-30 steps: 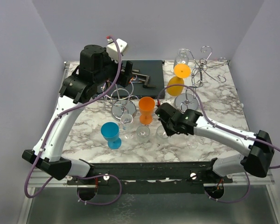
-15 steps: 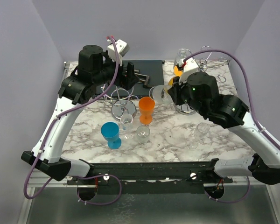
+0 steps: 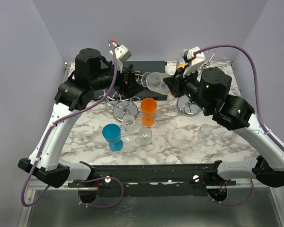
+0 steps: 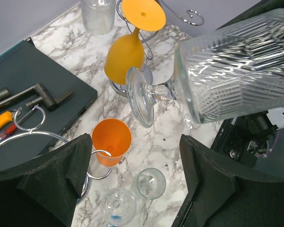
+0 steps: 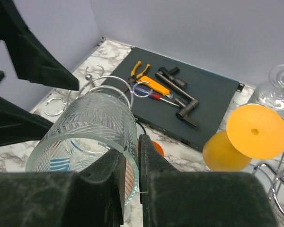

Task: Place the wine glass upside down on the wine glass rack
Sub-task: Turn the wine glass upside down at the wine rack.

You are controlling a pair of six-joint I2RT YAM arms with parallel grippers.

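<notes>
A clear ribbed wine glass [image 3: 154, 80] hangs on its side in the air, its foot [image 4: 138, 97] pointing toward my left arm. My right gripper [image 5: 131, 165] is shut on the rim of the bowl [image 5: 85, 137], one finger inside and one outside. Just to the left of the glass, my left gripper [image 3: 132, 78] stands open above the table, its fingers [image 4: 61, 175] holding nothing. One chrome wine glass rack [image 3: 120, 101] stands below the left gripper. A second rack [image 3: 199, 75] at the back right carries an upside-down yellow glass [image 3: 182, 78].
An orange cup [image 3: 148, 111], a blue cup [image 3: 112, 136] and small clear glasses [image 3: 145, 135] stand in the middle of the marble table. Another clear glass [image 3: 203, 132] is at the right. A dark tool tray [image 3: 151, 71] lies at the back.
My right arm has risen from the front middle of the table and swung back, carrying the clear glass up beside the left gripper. The left arm shifted slightly.
</notes>
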